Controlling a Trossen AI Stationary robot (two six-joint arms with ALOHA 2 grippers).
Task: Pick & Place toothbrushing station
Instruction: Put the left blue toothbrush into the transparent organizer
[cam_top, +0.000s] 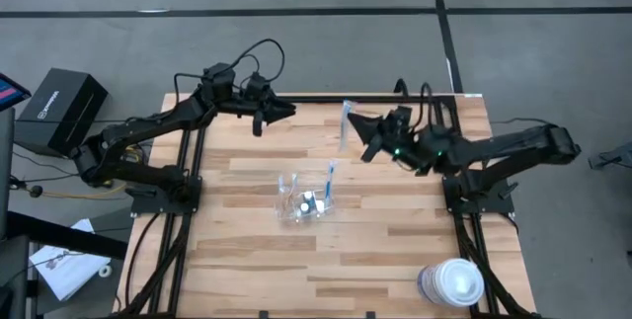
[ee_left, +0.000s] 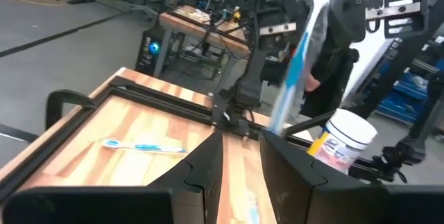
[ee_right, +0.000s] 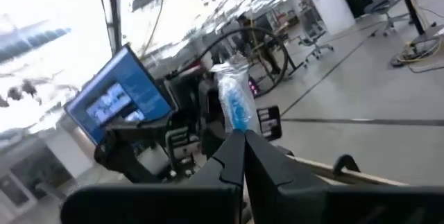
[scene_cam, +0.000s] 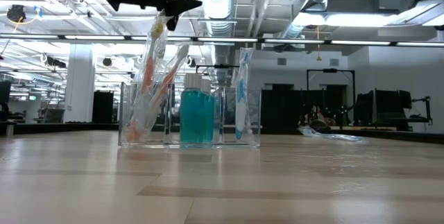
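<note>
**Right gripper lifted with a wrapped toothbrush near the table's far edge**

The right gripper point(cam_top: 361, 129) is clenched on a wrapped blue toothbrush point(cam_top: 345, 124), held in the air above the far part of the table point(cam_top: 395, 250). The left gripper point(cam_top: 286, 110) is held partly open and empty just inside the far edge. The clear cup point(cam_top: 304, 203), holding toothbrushes and small blue-green tubes, is set mid-table with bare wood all around. A white lidded container point(cam_top: 452, 283) is placed at the near right corner.
</note>
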